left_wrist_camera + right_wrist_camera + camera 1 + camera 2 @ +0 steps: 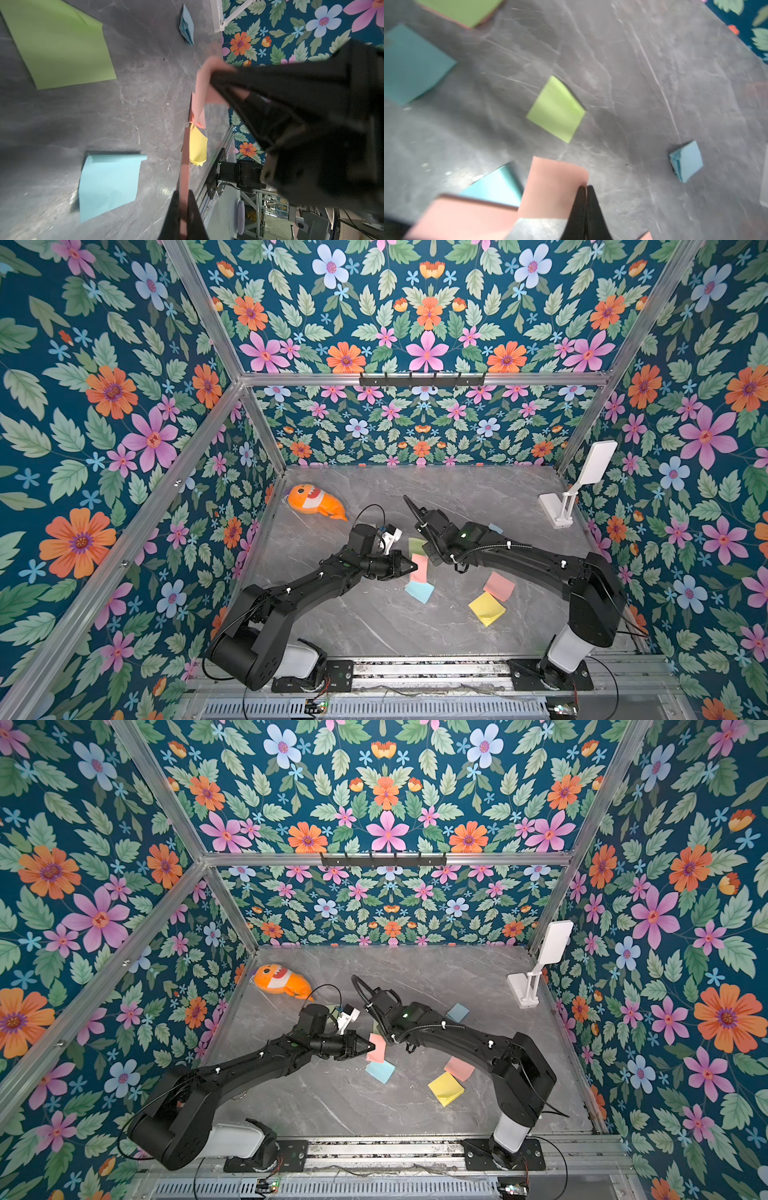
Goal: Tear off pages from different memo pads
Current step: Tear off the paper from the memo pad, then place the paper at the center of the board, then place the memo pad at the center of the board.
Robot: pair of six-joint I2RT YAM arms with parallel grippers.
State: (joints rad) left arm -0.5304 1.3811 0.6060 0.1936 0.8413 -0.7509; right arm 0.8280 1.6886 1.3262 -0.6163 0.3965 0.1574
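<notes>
Right wrist view: right end effector [586,187] pinches pink page [550,187] edge (jaws together).

Your left arm [299,589] reached forward and inward from its base, forearm low and nearly level. The left gripper [409,568] pointed across at the other arm, jaws pinched tight on the pink memo pad [463,218]. Your right arm [536,562] stretched in toward the middle, wrist bent downward. The right gripper [586,188] had its fingers pressed together on a corner of a pink page [552,187]. Both grippers' tips sat close together.
</notes>
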